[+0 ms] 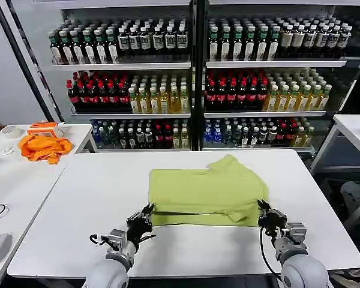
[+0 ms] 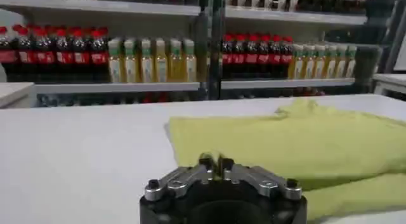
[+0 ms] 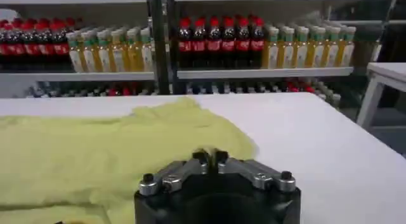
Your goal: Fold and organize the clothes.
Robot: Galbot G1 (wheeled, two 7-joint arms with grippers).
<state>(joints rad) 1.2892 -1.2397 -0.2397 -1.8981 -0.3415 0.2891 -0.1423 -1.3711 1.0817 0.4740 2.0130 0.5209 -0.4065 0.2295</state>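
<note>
Left gripper [image 1: 145, 217] low at the near left, fingers pressed together, pointing forward. Right gripper [image 1: 265, 211] level with it at the near right, fingers likewise closed. Both wrists held low, forearms angled slightly inward.
</note>
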